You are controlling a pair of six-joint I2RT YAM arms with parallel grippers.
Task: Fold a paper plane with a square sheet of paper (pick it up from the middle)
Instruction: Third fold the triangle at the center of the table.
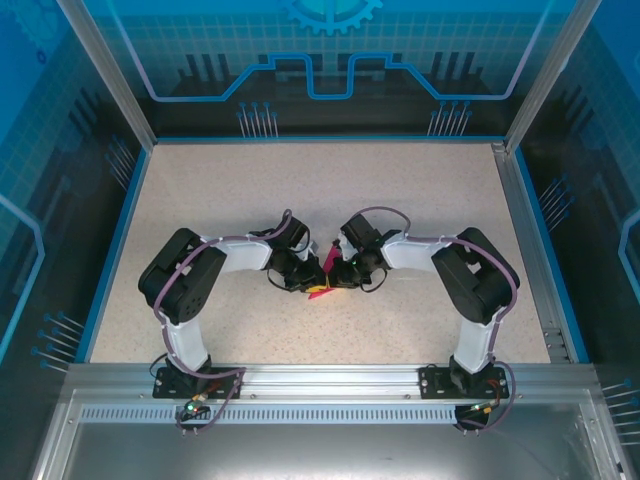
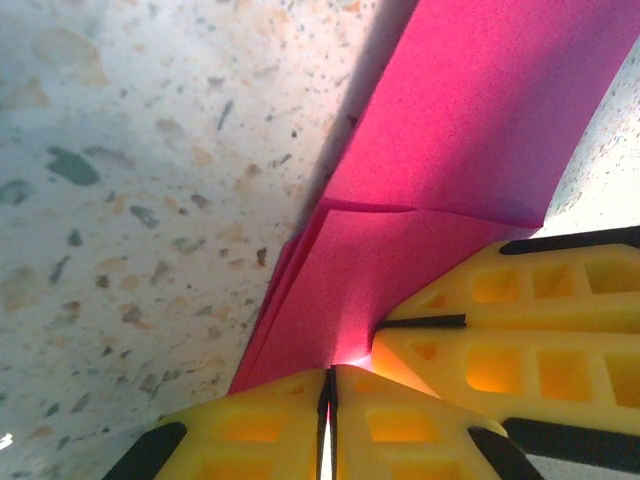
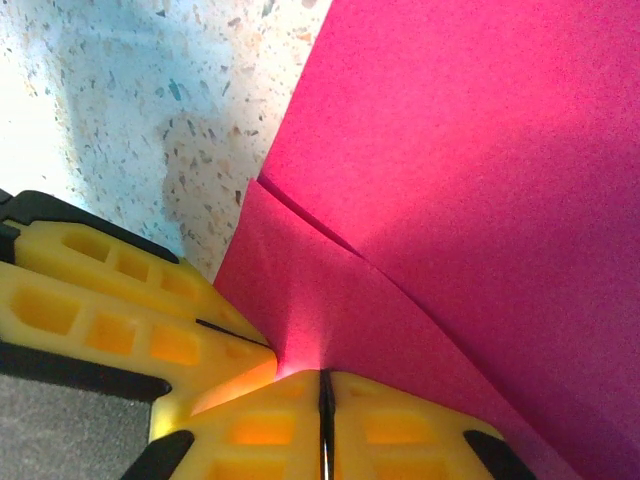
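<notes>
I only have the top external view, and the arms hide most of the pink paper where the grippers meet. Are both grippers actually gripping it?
Observer: The left one is. Its wrist view shows the left gripper shut on the paper at its edge.
Operator: And the right?
Observer: The right gripper is shut on the paper too, its tips close beside the left one's.
Operator: Is the sheet flat?
Observer: No, it is folded. The left wrist view shows stacked layers along one edge and a flap line across the face.
</notes>
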